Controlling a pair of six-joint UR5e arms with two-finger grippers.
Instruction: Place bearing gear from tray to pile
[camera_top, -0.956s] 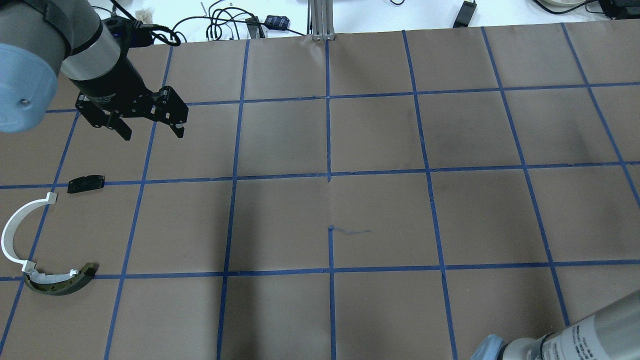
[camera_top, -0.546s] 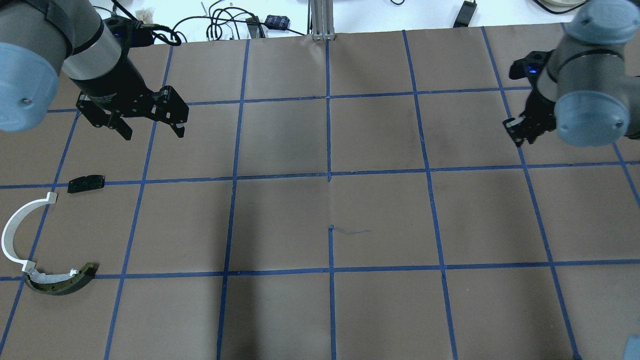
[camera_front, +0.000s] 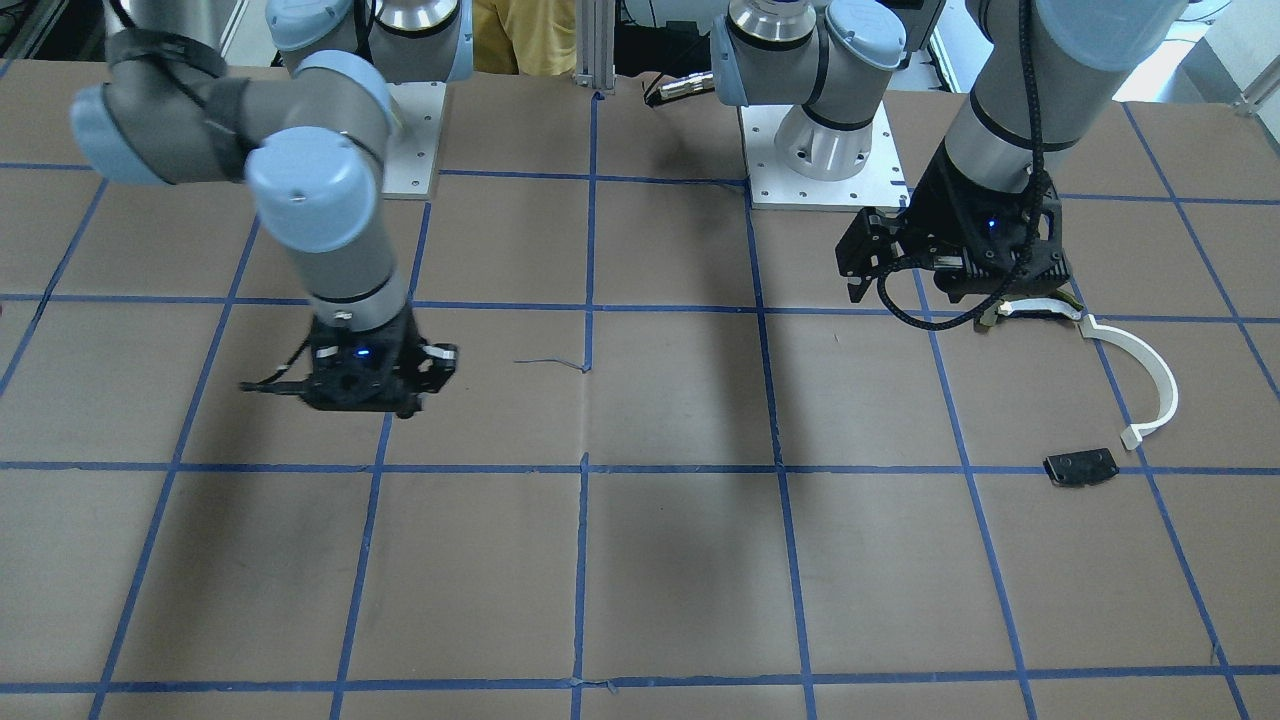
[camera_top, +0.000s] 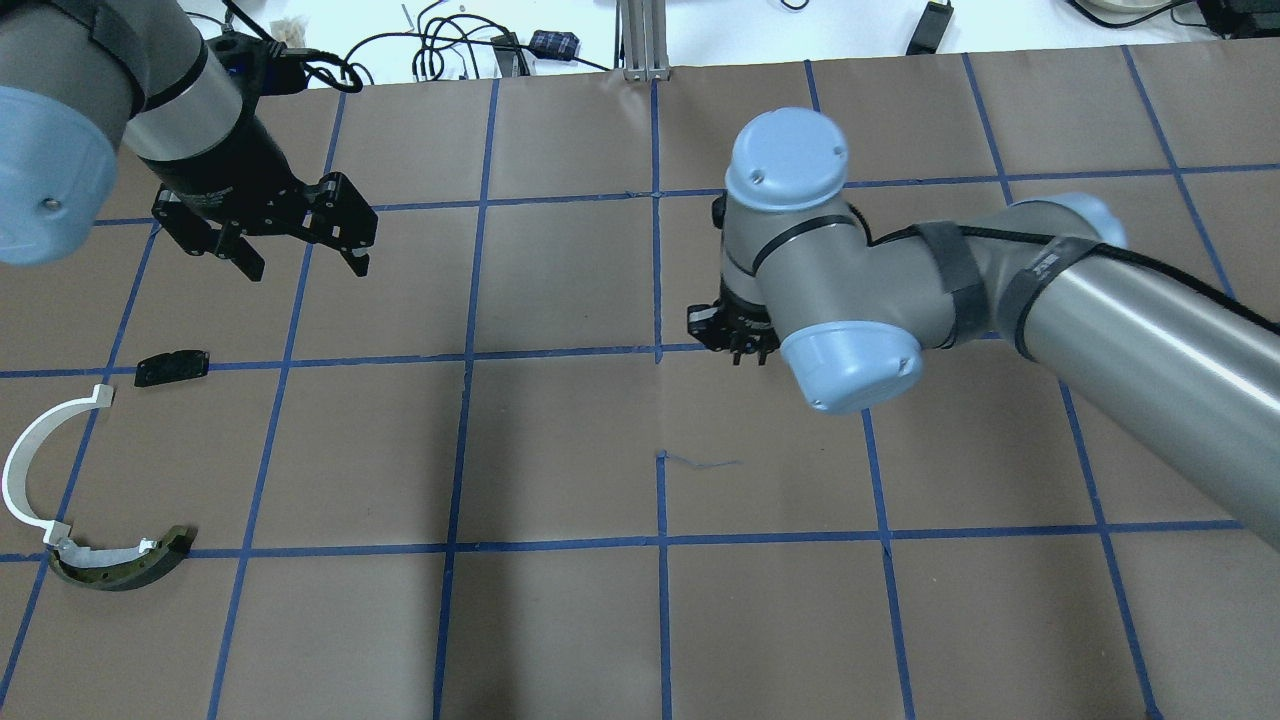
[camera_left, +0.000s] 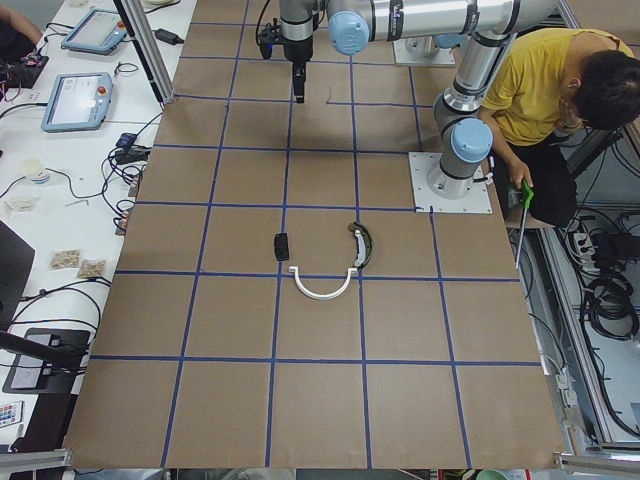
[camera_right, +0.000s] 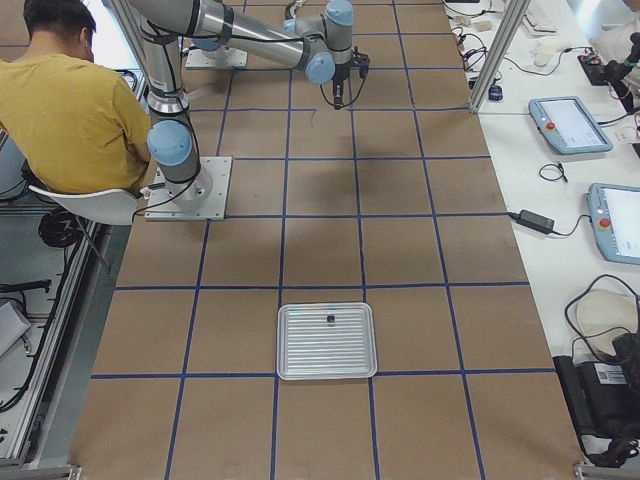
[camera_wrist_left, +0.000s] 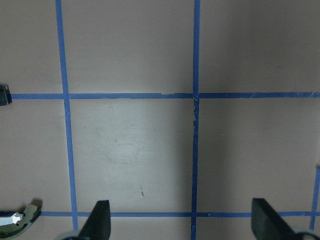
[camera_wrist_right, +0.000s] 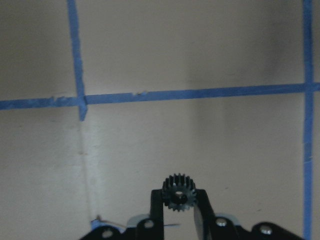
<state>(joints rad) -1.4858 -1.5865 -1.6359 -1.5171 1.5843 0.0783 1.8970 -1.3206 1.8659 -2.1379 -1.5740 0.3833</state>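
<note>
The right claw pinches the little black bearing gear in its tips, over the brown table. Far to its side, the left claw hangs spread wide and holds nothing. Past that claw lies the pile: the black plate nearest, then the white arc strip, then the dark curved piece. The tray lies well apart from both claws.

**Layout of the parts.** Pile at the surface's left end: curved piece nearest the robot, touching one end of the arc; plate beyond the arc's other end, apart from it. Left tool above the surface, beyond the plate. Right tool over the middle, gear between its fingers. Tray at the right end, well apart from the pile
</note>
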